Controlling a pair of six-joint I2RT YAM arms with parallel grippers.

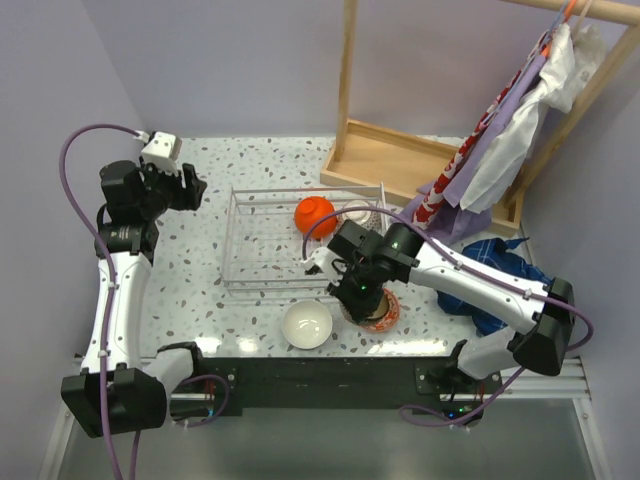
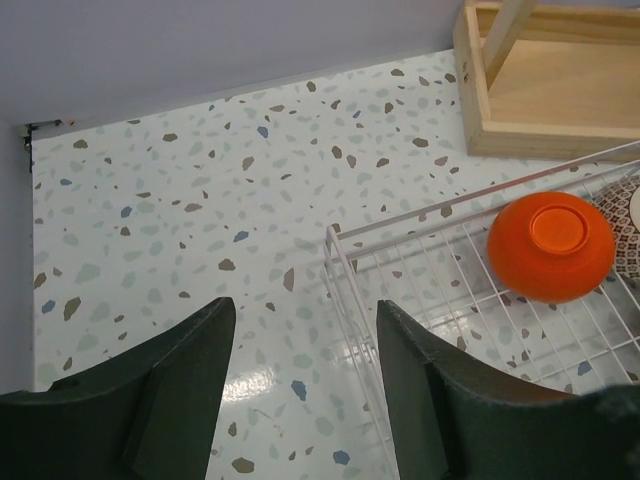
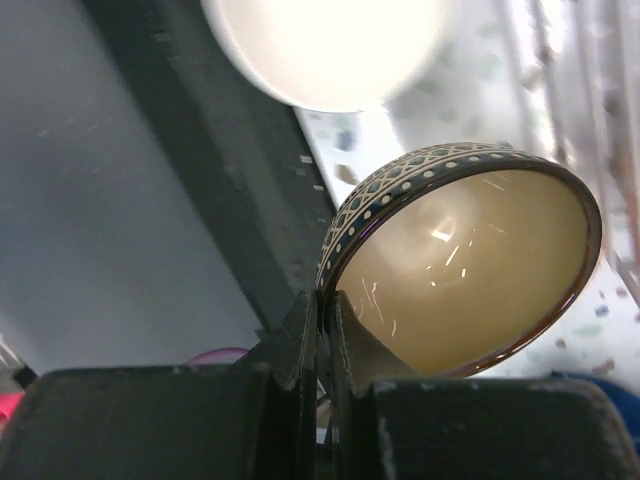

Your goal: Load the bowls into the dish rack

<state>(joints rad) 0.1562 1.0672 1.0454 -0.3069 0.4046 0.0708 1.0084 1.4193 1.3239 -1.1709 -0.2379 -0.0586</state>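
Bowls: patterned bowl [image 3: 470,270] is in the right hand [image 3: 322,328]; white bowl [image 1: 307,323] stands upright just beside it near the front edge of the worktop [image 1: 200,290]; orange bowl [image 2: 550,245] lies upside down in the dish rack [image 2: 400,262], with a brown-lattice bowl [image 2: 627,225] beside it.
Right hand: closed on the patterned bowl's rim, one finger inside and one outside; bowl tilted, mouth toward the wrist camera.
Left hand [image 2: 305,390]: open, empty, hovering over bare worktop just left of the rack's corner.
Not resolved: whether the patterned bowl's foot is off the worktop.
Step in hand (judged): lift and carry the patterned bowl from in front of the rack into it.
Method note 1: a thin rim pinch lets the bowl swing, so raise it straight up and slowly before any sideways travel.
Method note 2: clear the rack's near wire wall with the lowest edge of the bowl, not just the fingers.
Method note 3: aim for the open wire floor left of the orange bowl.
Method note 4: release only once the wires bear the bowl.
Risk: nudging the white bowl toward the front edge.
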